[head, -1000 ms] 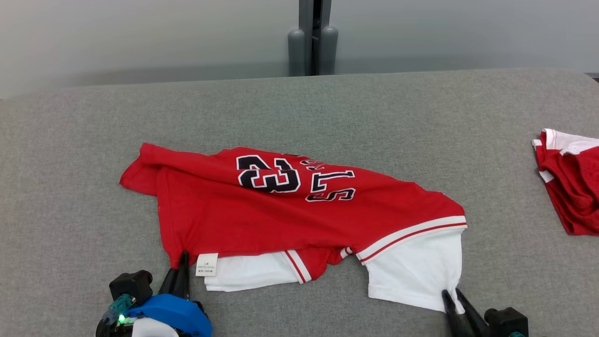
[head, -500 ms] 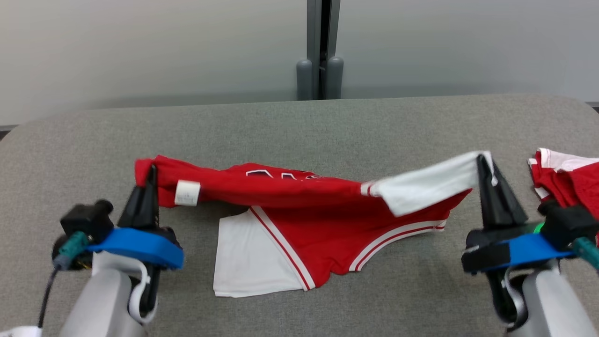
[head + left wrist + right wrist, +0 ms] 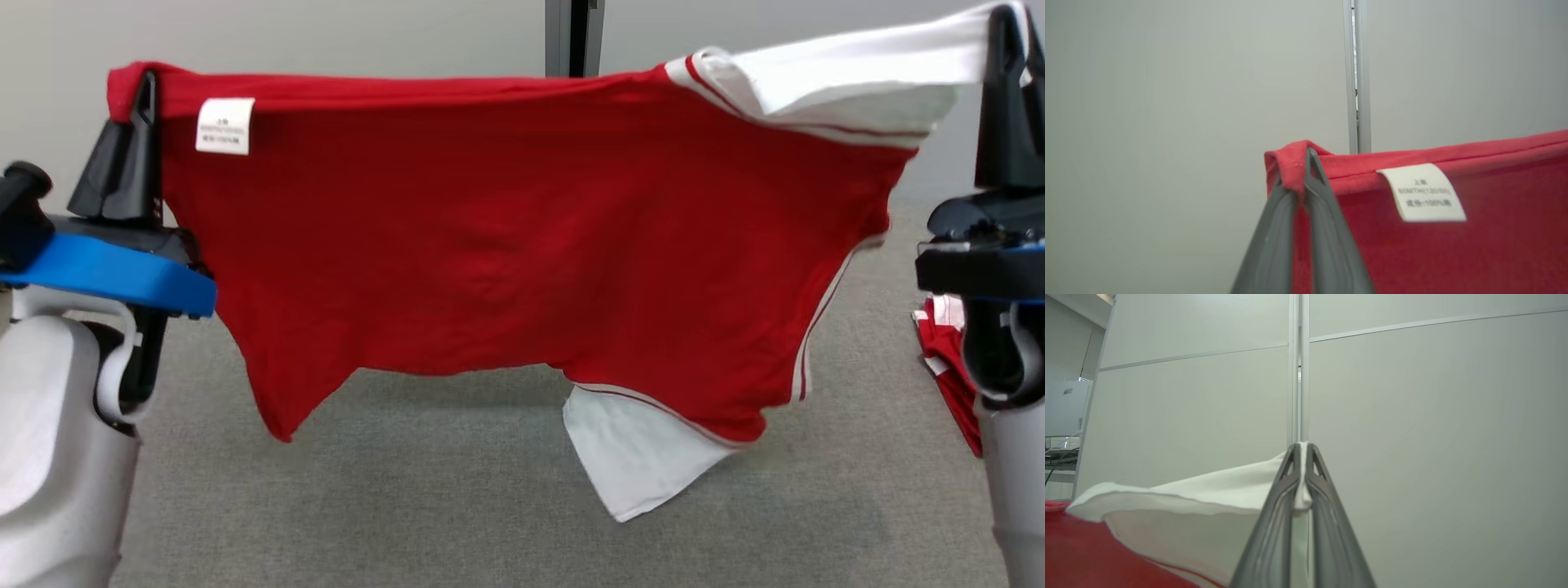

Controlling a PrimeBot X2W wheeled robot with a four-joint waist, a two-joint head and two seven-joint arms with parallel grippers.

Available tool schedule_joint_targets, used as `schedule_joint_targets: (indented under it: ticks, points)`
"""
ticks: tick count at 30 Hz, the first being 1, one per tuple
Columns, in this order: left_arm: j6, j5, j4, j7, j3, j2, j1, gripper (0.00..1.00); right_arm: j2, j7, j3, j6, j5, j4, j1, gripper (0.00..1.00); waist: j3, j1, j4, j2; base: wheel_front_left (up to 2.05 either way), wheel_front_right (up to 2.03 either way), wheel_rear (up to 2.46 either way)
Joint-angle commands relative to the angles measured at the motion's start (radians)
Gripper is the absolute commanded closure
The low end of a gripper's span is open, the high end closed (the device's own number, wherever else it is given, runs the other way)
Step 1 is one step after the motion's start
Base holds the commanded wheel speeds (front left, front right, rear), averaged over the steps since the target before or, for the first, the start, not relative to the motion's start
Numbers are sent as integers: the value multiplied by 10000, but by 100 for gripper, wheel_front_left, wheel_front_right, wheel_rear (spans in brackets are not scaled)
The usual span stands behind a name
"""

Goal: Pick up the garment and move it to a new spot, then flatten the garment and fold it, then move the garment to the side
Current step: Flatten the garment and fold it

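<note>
The garment (image 3: 490, 237) is a red jersey with white sleeves and striped trim. It hangs spread in the air above the grey table (image 3: 408, 490), its lower white sleeve (image 3: 633, 457) dangling lowest. My left gripper (image 3: 145, 82) is shut on its red top-left corner, beside a white care label (image 3: 225, 125). In the left wrist view the garment's red hem (image 3: 1290, 163) is pinched between the fingers of the left gripper (image 3: 1304, 153). My right gripper (image 3: 1008, 24) is shut on the white sleeve edge at the top right. In the right wrist view the garment's white cloth (image 3: 1208, 494) runs into the right gripper (image 3: 1301, 447).
A second red and white garment (image 3: 947, 359) lies crumpled at the table's right edge, partly behind my right arm. A grey partition wall with a vertical post (image 3: 575, 37) stands behind the table.
Both grippers have risen with the garment, from the table to hanging in the air. The right gripper closed on the white sleeve. The camera view has shifted upward.
</note>
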Motion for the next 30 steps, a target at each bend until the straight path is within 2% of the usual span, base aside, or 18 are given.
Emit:
schedule_joint_targets:
  ticks: [1, 9, 16, 24, 30]
  points:
    - [-9, 13, -126, 201, 4, 207, -333, 100, -218, -4, 9, 0, 129, 99, -448, 100, -16, 0, 27, 0, 0, 0, 0]
    - [12, 14, -300, 870, -95, 380, -1279, 100, -916, 71, 770, 0, -16, 1074, -2240, 100, 561, 0, 122, 0, 0, 0, 0]
    - [8, 231, 313, 989, -240, 428, -3141, 100, -1071, 81, 1089, 0, -808, 2672, -5117, 100, 1892, 0, 118, 0, 0, 0, 0]
    - [29, 597, 1803, 173, -335, 127, -6058, 100, -981, -5, 254, -3, -2325, 4358, -8599, 100, 3493, 0, 295, 0, 0, 0, 0]
    - [26, 646, 3019, -414, -341, -225, -7335, 100, -871, -13, -380, -7, -3126, 4491, -9659, 100, 4375, 0, 360, 0, 0, 0, 0]
